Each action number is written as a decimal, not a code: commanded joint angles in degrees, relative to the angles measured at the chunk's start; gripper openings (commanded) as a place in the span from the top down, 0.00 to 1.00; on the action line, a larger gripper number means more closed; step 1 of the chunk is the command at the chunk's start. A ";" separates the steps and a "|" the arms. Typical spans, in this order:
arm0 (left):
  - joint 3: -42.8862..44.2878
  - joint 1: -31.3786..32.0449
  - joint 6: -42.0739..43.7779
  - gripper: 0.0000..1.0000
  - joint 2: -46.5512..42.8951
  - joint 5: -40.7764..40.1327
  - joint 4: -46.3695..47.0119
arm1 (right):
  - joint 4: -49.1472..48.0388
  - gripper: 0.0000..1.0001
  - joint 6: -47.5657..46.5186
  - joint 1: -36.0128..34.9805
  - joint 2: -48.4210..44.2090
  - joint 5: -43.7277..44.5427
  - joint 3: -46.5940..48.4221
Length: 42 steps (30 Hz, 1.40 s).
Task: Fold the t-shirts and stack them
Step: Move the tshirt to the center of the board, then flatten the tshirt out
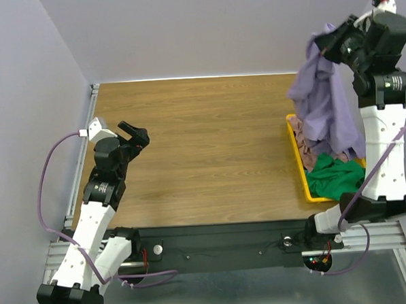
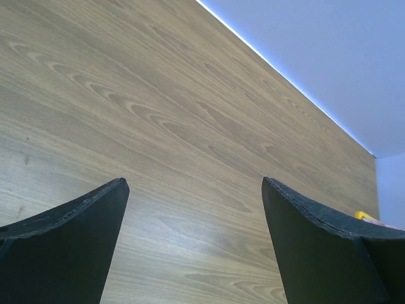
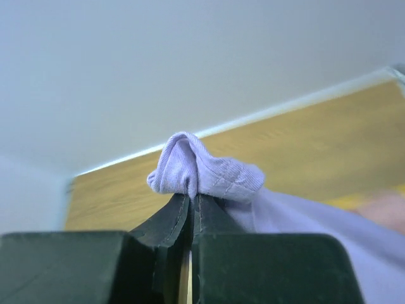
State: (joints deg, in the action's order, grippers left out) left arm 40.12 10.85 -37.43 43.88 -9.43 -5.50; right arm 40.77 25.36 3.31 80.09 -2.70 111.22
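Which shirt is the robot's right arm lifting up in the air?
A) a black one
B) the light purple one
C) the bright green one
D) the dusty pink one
B: the right gripper is shut on a bunch of the soft light purple cloth t-shirt, which hangs over the yellow plastic tray, while the bright green cloth t-shirt and dusty pink cloth t-shirt lie in it.

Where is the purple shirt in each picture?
Top external: the purple shirt hangs at the upper right from the right gripper, above the yellow tray.
Left wrist: not in it.
Right wrist: a bunch of it is pinched at the centre, with cloth trailing to the lower right.
Shared landmark: the wooden table.
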 commanded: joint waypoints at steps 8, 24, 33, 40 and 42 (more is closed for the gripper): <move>3.12 -0.04 -5.72 0.01 -1.95 -8.22 -5.92 | -13.78 1.00 -5.41 -31.22 23.06 -17.34 30.54; 4.62 -0.04 -16.45 0.01 -4.15 -20.27 -18.94 | -16.60 0.89 0.03 -33.83 3.15 29.94 -27.77; -0.21 -0.13 -15.40 0.01 1.99 -14.57 -16.74 | -16.60 0.00 -0.93 -25.37 -1.07 18.89 -43.54; -3.71 -0.04 -13.73 0.02 6.74 -7.11 -15.62 | -16.25 0.00 5.57 -27.74 -9.34 14.40 -56.45; -5.48 -0.04 -11.88 0.01 7.71 -3.41 -13.24 | -15.82 0.00 6.97 -29.50 -9.52 14.04 -59.34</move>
State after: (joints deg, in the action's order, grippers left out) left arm 37.36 10.79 -52.40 50.96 -18.92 -22.39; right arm 26.39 28.16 -24.62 71.75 13.50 55.59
